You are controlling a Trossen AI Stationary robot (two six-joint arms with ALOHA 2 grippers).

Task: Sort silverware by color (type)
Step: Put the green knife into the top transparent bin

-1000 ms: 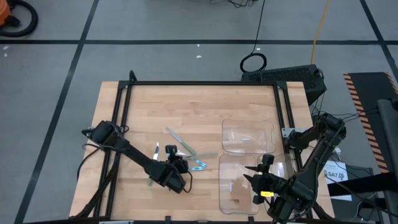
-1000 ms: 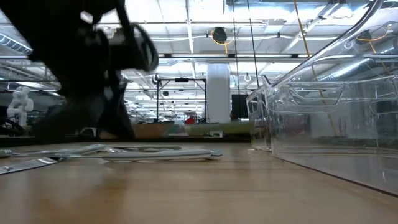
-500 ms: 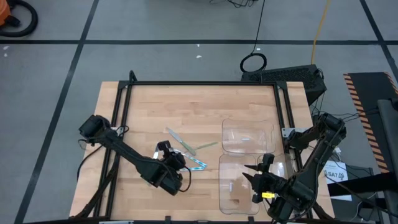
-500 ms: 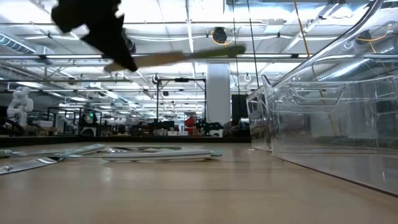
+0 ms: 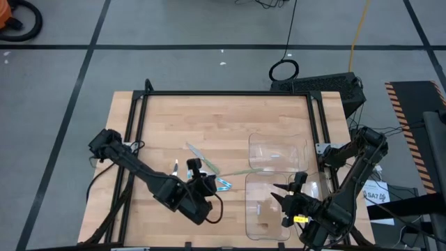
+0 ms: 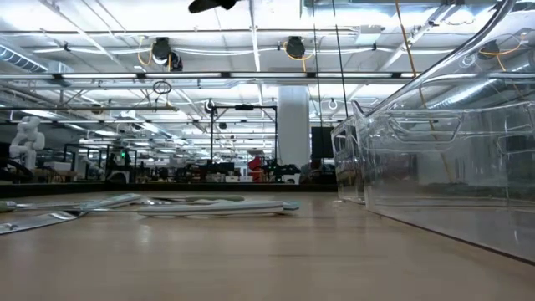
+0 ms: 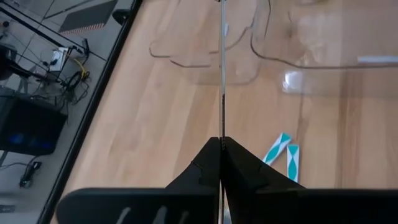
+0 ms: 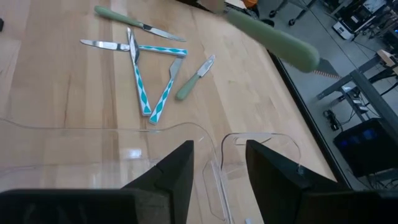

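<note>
Dark fingers of the left end effector (image 5: pixel 202 183) are pressed together on one end of a slim pale-green utensil (image 5: pixel 240 171), lifted clear of the wooden table (image 5: pixel 209 118). In the left wrist view the utensil (image 7: pixel 221 68) shows edge-on as a thin line running straight out from the closed fingertips (image 7: pixel 211 162). From above, its long axis points away from the left end effector toward two clear trays (image 5: pixel 279 150), its far end near the rim of one.

On the table just beside this end effector lie the other utensils: three with teal-and-white patterned handles (image 8: pixel 152 93), two of them crossed into a V, a green-handled knife (image 8: pixel 127 22) and a shorter green-handled piece (image 8: pixel 193 81).

The right end effector (image 5: pixel 287 202) hovers over the nearer tray, its fingers (image 8: pixel 168 180) parted and holding nothing.
</note>
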